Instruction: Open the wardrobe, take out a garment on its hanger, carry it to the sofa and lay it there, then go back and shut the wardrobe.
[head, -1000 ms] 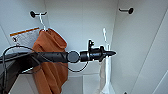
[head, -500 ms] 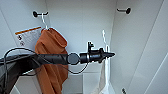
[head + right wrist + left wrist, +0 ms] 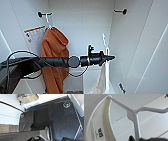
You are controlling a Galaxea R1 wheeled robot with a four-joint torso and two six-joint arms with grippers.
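The wardrobe (image 3: 82, 22) stands open in front of me, its white inside in plain sight. My left gripper (image 3: 111, 58) reaches into it from the left, shut on the thin white hanger (image 3: 104, 41). The garment (image 3: 101, 81), a white shirt, hangs down from the hanger below the gripper. In the left wrist view the hanger (image 3: 136, 125) is very close, with the garment's collar and label (image 3: 105, 126) beside it. The sofa is not visible.
A rust-orange hooded garment (image 3: 53, 60) hangs from the left black hook (image 3: 41, 14); the right hook (image 3: 121, 11) is bare. An open white door (image 3: 150, 55) stands at the right. A woven basket (image 3: 27, 97) sits low, past my base.
My left arm has dropped slightly while holding the hanger. The wardrobe and the orange garment look smaller as my base backs away.
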